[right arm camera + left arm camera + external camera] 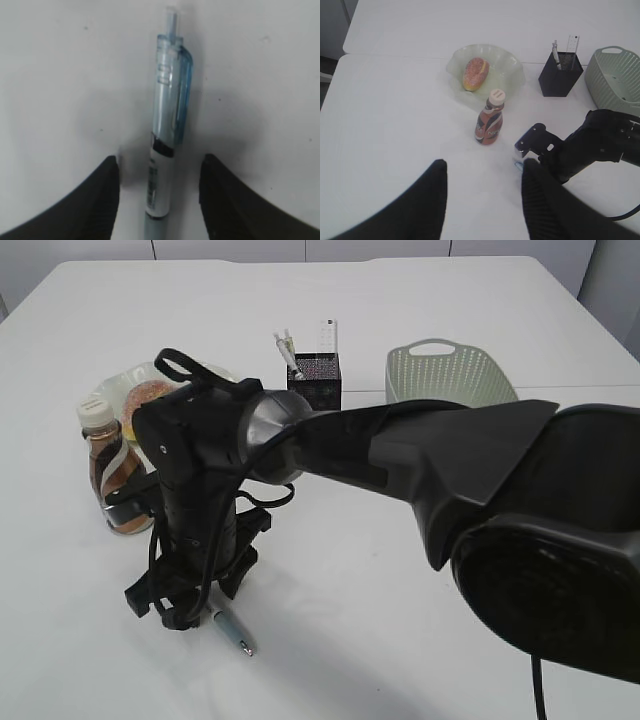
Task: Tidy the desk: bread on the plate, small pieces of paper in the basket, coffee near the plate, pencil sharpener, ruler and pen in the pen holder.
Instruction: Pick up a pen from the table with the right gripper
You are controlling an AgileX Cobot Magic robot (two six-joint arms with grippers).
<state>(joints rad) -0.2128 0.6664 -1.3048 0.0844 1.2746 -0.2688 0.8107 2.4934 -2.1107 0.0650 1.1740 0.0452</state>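
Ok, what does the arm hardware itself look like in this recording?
The right arm is matte black with a smooth moulded shell and a silver-grey rounded joint. Black cables loop over the wrist and beside its black right hand. Both wrist views show broad, dark, finely ribbed fingers with rounded tips; the left hand looks the same. No readable markings.

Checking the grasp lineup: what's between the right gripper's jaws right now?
The pen lies between them on the bare table, untouched on both sides, per the right wrist view.

Bread on plate, coffee beside
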